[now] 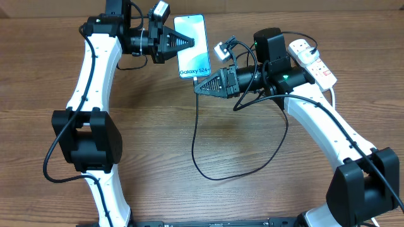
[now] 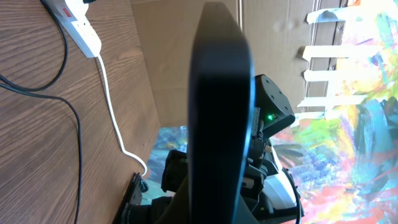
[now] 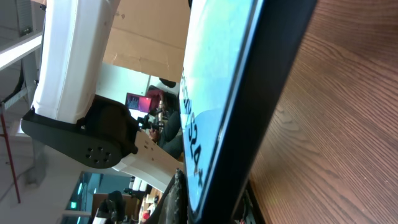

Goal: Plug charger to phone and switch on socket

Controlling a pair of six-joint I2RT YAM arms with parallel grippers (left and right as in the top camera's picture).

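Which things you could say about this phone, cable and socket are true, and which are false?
1. The phone shows a light screen with "Galaxy S24" along its bottom edge. True.
2. The socket lies beside the left arm. False: it lies at the far right of the table, next to the right arm.
3. The left gripper is shut on the phone's side edge. True.
4. The charger cable is wound neatly on top of the phone. False: it trails in a loose loop over the table, nearer than the phone.
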